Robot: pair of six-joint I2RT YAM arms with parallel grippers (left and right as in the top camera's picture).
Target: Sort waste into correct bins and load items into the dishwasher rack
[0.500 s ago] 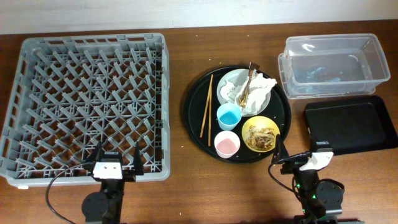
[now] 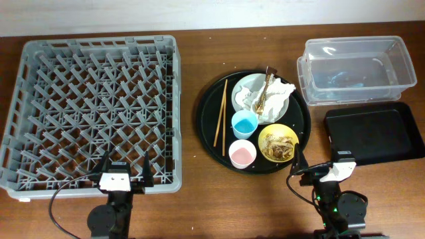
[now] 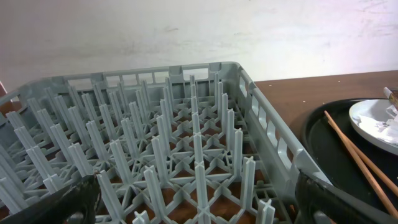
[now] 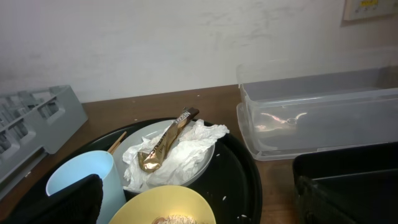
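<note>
Nothing moved; chopsticks [image 2: 220,113] lie front-to-back, tips nearly together; left and right jaws released.

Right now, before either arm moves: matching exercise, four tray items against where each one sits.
Column A
1. gold wrapper
2. chopsticks
3. food scraps
4. blue cup

Column B
a. inside the yellow bowl
b. flat on the round black tray, left of the plate
c. on top of the napkins
d. upright between the plate and the pink cup

Pairs: 1-c, 2-b, 3-a, 4-d
</note>
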